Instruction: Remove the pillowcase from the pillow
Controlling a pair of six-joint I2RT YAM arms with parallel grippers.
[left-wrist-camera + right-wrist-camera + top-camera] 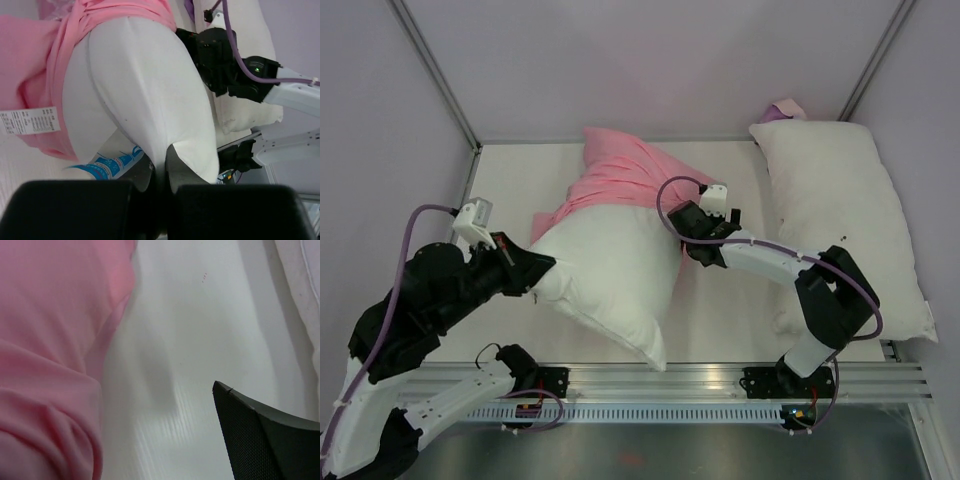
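The white table (515, 175) carries a long plump white pillow (610, 270) in the middle. Its long axis runs from the near edge out toward the far wall, leaning a little to the left. The soft pink fabric pillowcase (615, 170) is bunched over the far end of that pillow only, and the near two thirds are bare. A second long white pillow (840, 210) lies well apart, off the first pillow's right side.

The left tool (532, 272) sits at the pillow's near left corner, with its jaws pinched together on the pillow's seamed edge (159, 162), just beside a small blue-printed tag (107, 165). The right tool (685, 232) hangs at the pillow's right flank with its jaws wide apart and nothing between them. Its wrist view shows one black finger (260, 440) over bare table, and the pink cloth lies close by, off to one side.

By my reckoning, the case has to slide off the far end, straight away from the left tool's hold. The right tool is much the nearer to the pink cloth and needs only a short reach inward to catch the gathered edge. A small white label (30, 122) hangs from the case on the pillow's left side.
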